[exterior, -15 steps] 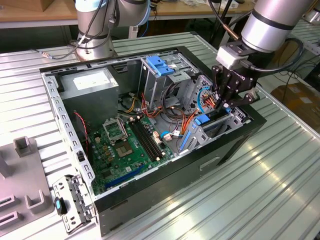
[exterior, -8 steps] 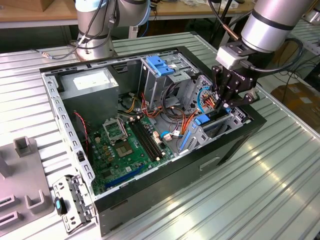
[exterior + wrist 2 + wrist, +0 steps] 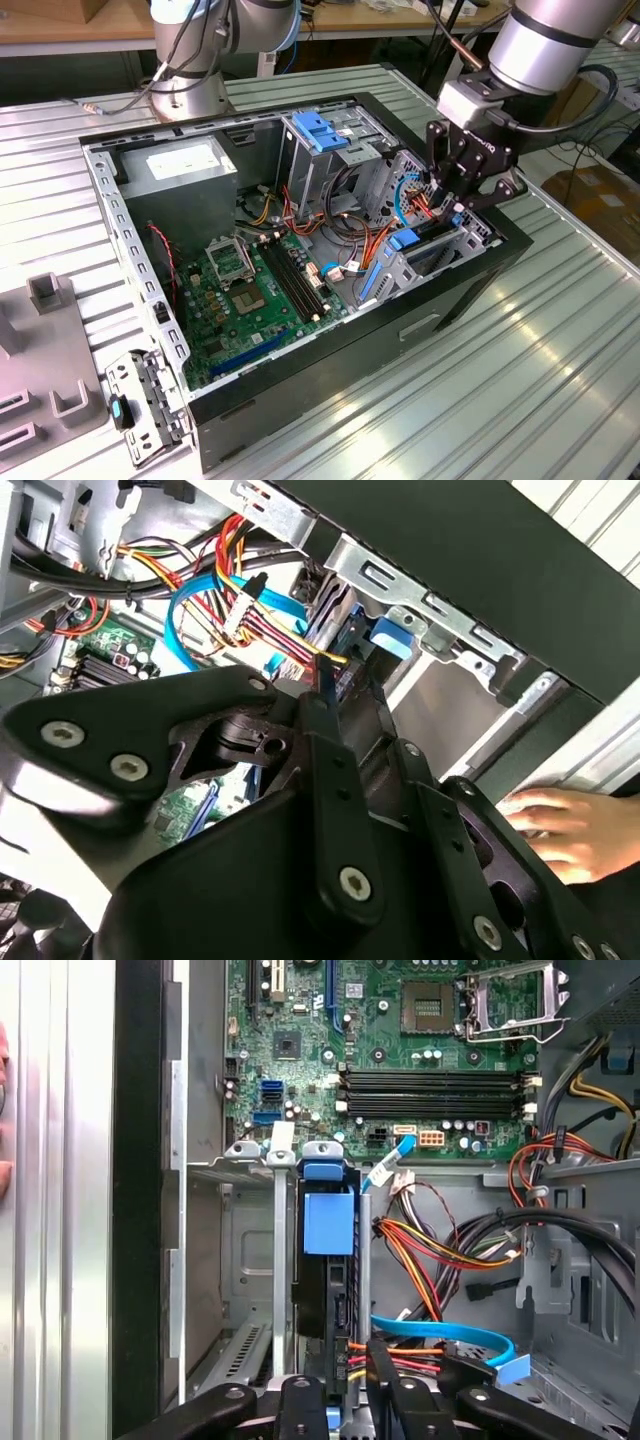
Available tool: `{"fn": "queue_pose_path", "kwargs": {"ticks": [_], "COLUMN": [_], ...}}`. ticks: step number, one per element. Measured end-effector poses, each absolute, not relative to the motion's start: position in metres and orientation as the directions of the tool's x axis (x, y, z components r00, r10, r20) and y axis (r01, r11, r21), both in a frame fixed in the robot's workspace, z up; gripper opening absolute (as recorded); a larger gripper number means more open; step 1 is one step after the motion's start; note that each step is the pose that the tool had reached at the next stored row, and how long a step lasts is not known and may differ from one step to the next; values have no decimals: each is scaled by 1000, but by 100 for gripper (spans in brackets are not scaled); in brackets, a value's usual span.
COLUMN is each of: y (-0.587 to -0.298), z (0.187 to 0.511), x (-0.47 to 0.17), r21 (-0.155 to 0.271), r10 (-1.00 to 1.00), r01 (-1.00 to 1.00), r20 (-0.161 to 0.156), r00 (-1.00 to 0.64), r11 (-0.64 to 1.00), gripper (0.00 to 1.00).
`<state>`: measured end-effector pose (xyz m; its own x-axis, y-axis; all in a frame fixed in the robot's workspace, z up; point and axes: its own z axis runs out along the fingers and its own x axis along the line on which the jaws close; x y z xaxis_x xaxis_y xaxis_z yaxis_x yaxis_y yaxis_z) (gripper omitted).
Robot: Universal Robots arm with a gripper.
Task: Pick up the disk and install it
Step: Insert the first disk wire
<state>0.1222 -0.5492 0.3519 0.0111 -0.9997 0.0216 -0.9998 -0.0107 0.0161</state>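
The open computer case (image 3: 300, 330) is lying on its side on the ribbed metal table (image 3: 520, 380), and the room inside it is tight. Near the gripper the black wall of the case is running close on one side. On the other side bundles of red, orange and yellow wires (image 3: 430, 1245) and a flat blue cable (image 3: 450, 1332) are crowding the space just beside the drive cage (image 3: 250, 1260). The motherboard (image 3: 250, 290) is lying farther inside, well apart from the cage.

The arm is reaching down from the exterior view's upper right. Its gripper (image 3: 455, 190) is hanging low over the corner of the case on the exterior view's right, with its black links going down between the cables.

In the first wrist view the disk (image 3: 330, 1260) is standing on its edge in a slot of the cage, between thin grey metal walls, with a blue plastic piece on its end. The fingers (image 3: 305, 1405) are narrow and are still part open at the near edge of the disk.

In the second wrist view a person's hand (image 3: 565, 830) is resting on the table just outside the case wall.
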Motion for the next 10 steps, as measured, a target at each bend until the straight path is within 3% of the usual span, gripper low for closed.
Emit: {"fn": "queue_pose_path", "kwargs": {"ticks": [2,6,10], "y": [-549,-549,-549], "z": [352,352,352], "x": [122,122,122], "r21": [16,16,16], "r10": [-1000,-1000,-1000], "r01": [-1000,-1000,-1000], "r20": [22,22,22], "r00": [11,11,11], "r11": [-11,-11,-11], "gripper": [29,11,11]}}
